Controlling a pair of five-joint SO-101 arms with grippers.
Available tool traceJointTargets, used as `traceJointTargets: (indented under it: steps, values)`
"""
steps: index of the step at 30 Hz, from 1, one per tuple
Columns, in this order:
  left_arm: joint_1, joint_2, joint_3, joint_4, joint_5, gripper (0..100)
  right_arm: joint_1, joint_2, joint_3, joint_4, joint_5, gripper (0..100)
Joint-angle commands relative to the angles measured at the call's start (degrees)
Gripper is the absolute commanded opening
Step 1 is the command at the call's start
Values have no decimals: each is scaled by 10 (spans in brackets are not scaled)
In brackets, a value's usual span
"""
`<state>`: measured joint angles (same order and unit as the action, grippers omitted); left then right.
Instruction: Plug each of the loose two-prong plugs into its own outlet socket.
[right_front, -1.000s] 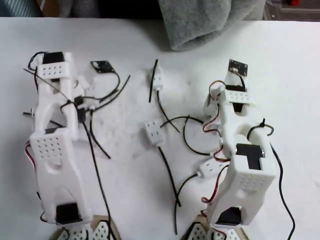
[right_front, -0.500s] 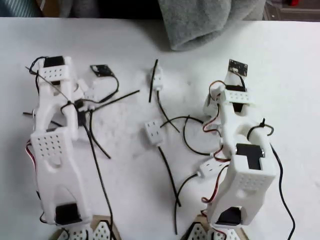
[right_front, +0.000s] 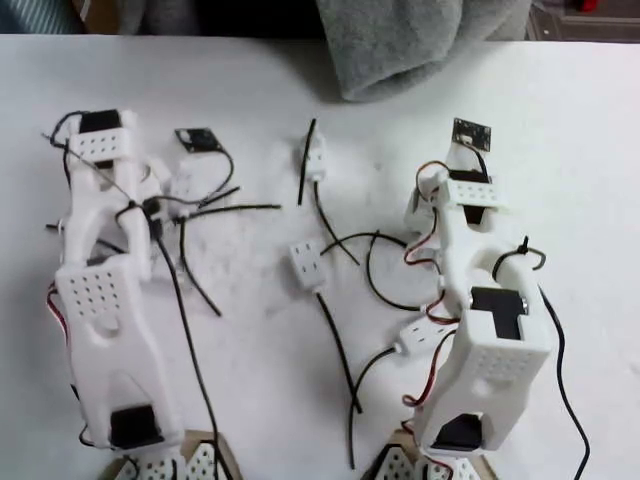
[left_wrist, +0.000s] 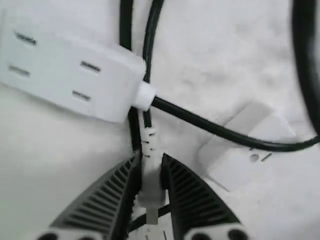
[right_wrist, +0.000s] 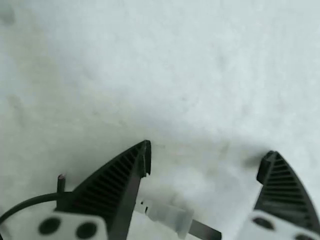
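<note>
No legible text, numbers or brands anywhere; faint moulded mark on white block (left_wrist: 235, 162), unreadable

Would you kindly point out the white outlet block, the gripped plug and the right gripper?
white outlet block (left_wrist: 65, 75): left wrist view, slotted face.
gripped plug (left_wrist: 148, 191): left wrist view, white body.
right gripper (right_wrist: 207, 150): right wrist view, midway between fingertips.

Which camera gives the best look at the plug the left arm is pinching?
The left wrist view: the white plug sits close-up, clamped in the left tool. The high view gives a tiny white bit under the arm. The right wrist view faces a different plug.
</note>
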<state>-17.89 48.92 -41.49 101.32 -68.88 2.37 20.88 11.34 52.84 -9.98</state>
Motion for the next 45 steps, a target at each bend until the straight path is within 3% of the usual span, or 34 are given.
traceJointTargets:
  steps: [1,8,18,28,32,36,45]
  values:
    - [-12,-101,-8,7,-5,24,-10,-20,-3,-8,5,341]
    - [-10,-260,46,11,33,24,-10,-20,-3,-8,5,341]
    - [60,-595,520,-8,34,24,-10,-20,-3,-8,5,341]
    - [87,-829,915,-193,34,24,-10,-20,-1,-8,7,341]
    - [115,-858,1000,-250,37,24,-10,-20,-1,-8,7,341]
    - [108,-840,1010,-259,40,28,-10,-20,0,-8,7,341]
    - [102,-652,976,-296,39,28,-10,-20,0,-8,7,341]
